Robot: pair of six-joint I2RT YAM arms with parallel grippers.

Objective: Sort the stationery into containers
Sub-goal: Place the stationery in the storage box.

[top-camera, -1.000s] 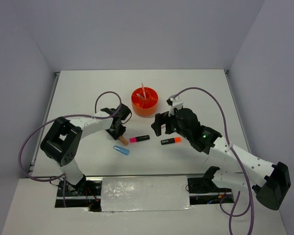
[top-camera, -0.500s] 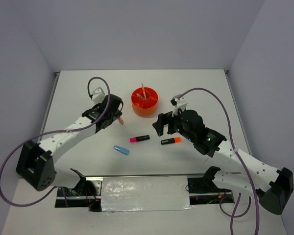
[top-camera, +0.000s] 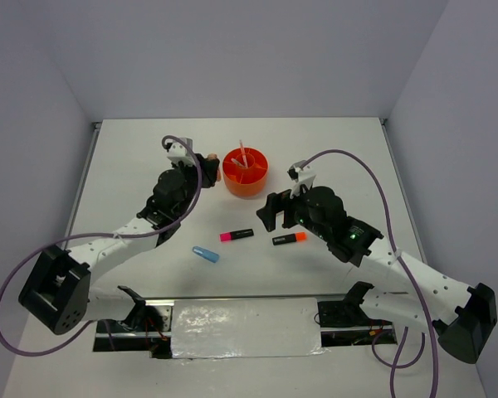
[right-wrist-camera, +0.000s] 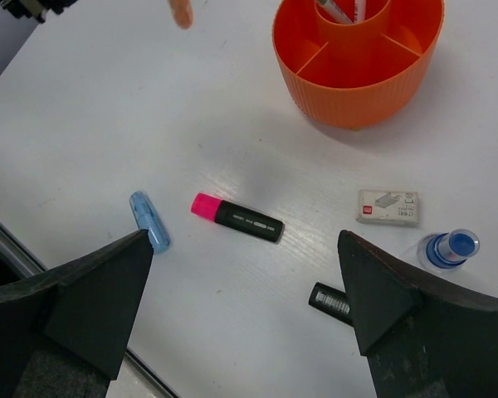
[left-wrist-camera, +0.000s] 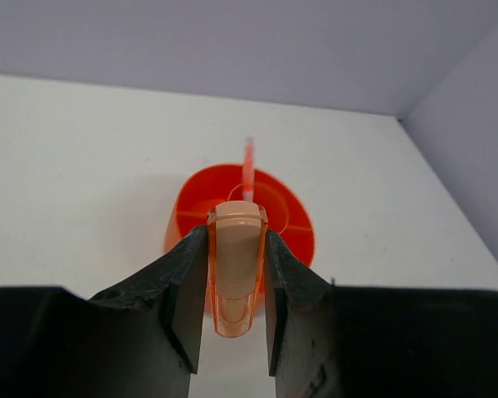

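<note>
Left wrist view: the orange capsule (left-wrist-camera: 235,269) stands upright, clamped between the left fingers (left-wrist-camera: 192,278), its rounded pale top level with their tips and its clear lower end showing in the gap below. It is translucent orange with a paler, opaque cap. Just beyond it sits the tub (left-wrist-camera: 187,217), bright orange, round and ribbed, split into compartments around a middle cup that holds thin pens (left-wrist-camera: 249,166). From above, the left arm (top-camera: 124,236) reaches diagonally from the near left corner of the table (top-camera: 133,149) toward the middle of the far edge, holding the capsule in the air just beside the tub's left rim, outside it.

The right fingers (top-camera: 270,211) are spread wide with nothing between them, hovering over the middle of the table. Under them lie a pink highlighter (right-wrist-camera: 236,218), black-bodied, and a blue capsule (right-wrist-camera: 149,220) nearer the near edge. A small white box of staples and a small blue-capped bottle (right-wrist-camera: 451,249) lie close together toward the right edge, with the black end of the orange highlighter (right-wrist-camera: 330,303) near them.
</note>
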